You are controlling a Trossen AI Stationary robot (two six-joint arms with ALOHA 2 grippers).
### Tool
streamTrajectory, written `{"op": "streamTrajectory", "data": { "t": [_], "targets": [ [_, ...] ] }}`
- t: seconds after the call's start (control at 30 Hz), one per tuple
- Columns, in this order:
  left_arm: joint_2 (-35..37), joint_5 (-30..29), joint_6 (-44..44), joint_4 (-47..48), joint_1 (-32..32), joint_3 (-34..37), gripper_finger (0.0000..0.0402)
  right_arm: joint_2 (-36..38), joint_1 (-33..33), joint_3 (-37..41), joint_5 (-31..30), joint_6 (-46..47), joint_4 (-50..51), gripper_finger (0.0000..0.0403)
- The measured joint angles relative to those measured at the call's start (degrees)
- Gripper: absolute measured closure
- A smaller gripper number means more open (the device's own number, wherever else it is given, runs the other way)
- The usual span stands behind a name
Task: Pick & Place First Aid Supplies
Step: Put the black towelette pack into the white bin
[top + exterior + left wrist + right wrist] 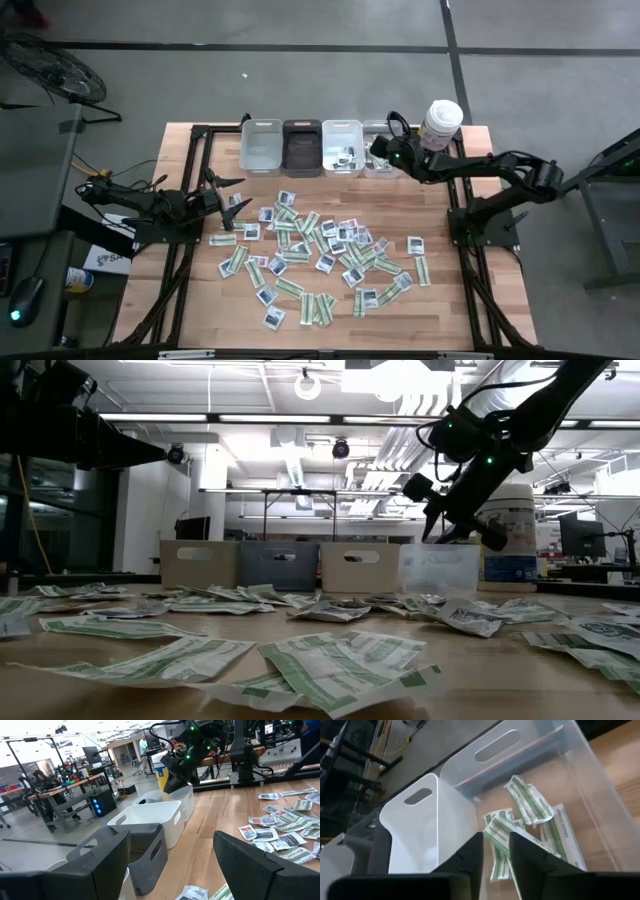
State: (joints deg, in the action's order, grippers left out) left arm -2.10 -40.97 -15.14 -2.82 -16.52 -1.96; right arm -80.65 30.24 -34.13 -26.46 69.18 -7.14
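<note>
Several small paper packets (320, 255), green-and-white strips and white squarish ones, lie flat and scattered over the middle of the wooden table. My right gripper (378, 150) hangs over the clear bin (580, 780) at the far edge, fingers a little apart. A green-and-white strip (496, 851) shows in the gap between them. Several more strips (532, 802) lie on the clear bin's floor. My left gripper (232, 192) waits open at the table's left, pointing level, with nothing between its fingers. My right gripper slants down into the clear bin with a green-and-white strip in the narrow gap between its fingertips (479, 840). Whether the fingers touch the strip, or it lies loose on the other strips below, I cannot tell.
Along the far edge stand a white bin (262, 147), a dark grey bin (302, 147), a second white bin (342, 147) with a few packets inside, and the clear bin. A tall white canister (441, 122) stands just right of the clear bin. Bare wood lies along the table's near and right edges.
</note>
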Motion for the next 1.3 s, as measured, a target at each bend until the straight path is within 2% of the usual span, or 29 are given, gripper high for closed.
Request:
{"op": "streamTrajectory", "data": {
  "t": [0.13,0.23,0.53,0.73,0.93,1.1,1.3],
  "targets": [
    [-0.01,0.0,0.0,0.02,-0.01,0.0,0.0121,2.69,-0.9,0.03,2.62,-6.38,0.3,0.0274],
    [-0.01,0.0,0.0,0.02,0.0,0.0,0.0121,5.63,-2.29,0.03,5.67,-11.84,2.84,0.0263],
    [-0.01,0.01,0.0,0.0,-0.01,-0.01,0.0121,15.41,-6.87,0.03,14.27,-13.68,21.51,0.0261],
    [0.01,0.0,0.0,0.02,0.01,0.0,0.0121,19.35,-10.89,0.03,20.79,-9.86,32.3,0.0261],
    [0.0,0.0,0.0,0.02,0.0,-0.01,0.0121,19.59,-14.41,0.02,28.02,-5.48,40.68,0.0261],
    [0.01,0.02,0.0,0.02,-0.01,0.0,0.0121,19.53,-17.9,-1.12,28.2,-0.79,48.59,0.0261],
    [0.01,0.02,0.0,-0.01,-0.01,0.0,0.0121,16.67,-22.58,-7.73,26.91,2.73,63.03,0.0261]
  ]
}}
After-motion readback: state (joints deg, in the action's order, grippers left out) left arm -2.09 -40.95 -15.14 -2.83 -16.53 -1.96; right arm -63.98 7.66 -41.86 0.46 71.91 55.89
